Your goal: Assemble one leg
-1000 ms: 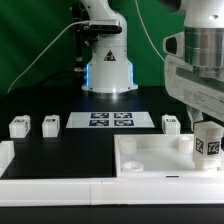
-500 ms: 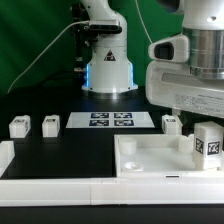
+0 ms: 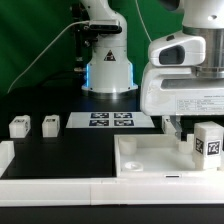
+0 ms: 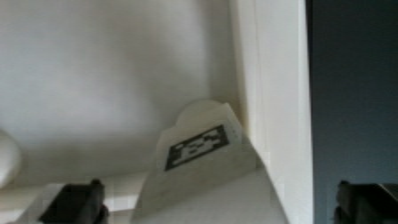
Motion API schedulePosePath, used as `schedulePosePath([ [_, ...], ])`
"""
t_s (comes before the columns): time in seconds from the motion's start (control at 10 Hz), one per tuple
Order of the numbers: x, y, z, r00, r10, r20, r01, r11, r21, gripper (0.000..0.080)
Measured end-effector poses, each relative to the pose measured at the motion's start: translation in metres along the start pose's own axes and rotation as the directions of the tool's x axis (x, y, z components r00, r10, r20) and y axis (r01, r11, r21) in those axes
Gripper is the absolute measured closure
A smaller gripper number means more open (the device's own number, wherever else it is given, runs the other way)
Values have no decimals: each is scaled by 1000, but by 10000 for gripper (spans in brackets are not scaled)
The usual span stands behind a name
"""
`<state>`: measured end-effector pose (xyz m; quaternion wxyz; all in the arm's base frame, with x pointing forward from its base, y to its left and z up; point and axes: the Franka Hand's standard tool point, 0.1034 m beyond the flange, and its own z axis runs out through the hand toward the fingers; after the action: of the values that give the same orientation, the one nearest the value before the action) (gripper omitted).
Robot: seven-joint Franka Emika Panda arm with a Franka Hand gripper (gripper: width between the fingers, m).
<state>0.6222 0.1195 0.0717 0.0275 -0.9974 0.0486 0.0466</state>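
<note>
A white leg [image 3: 208, 143] with a black-and-white tag stands upright at the right near corner of the large white slab [image 3: 150, 157]. My gripper [image 3: 192, 126] hangs just over it, and its white body leaves the leg's top in view. In the wrist view the leg [image 4: 201, 160] lies between my two dark fingertips [image 4: 75, 202], with a gap on each side. My gripper [image 4: 222, 203] is open and touches nothing. Three more legs lie on the black table: two at the exterior view's left [image 3: 18, 126] [image 3: 50, 124] and one behind the slab [image 3: 170, 123].
The marker board [image 3: 112, 121] lies flat at the table's middle back. The arm's base [image 3: 108, 62] stands behind it. A white L-shaped rail [image 3: 40, 186] runs along the front and left edge of the table.
My gripper's body has swung toward the exterior view's left and now fills more of the picture. The leg has stayed upright in the slab's corner.
</note>
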Motion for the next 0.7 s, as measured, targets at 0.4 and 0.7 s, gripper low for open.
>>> schedulePosePath([
  [0.4, 1, 3, 0, 895, -446, 2, 446, 895, -15, 150],
  [0.7, 1, 4, 0, 892, -452, 2, 452, 892, -14, 336],
])
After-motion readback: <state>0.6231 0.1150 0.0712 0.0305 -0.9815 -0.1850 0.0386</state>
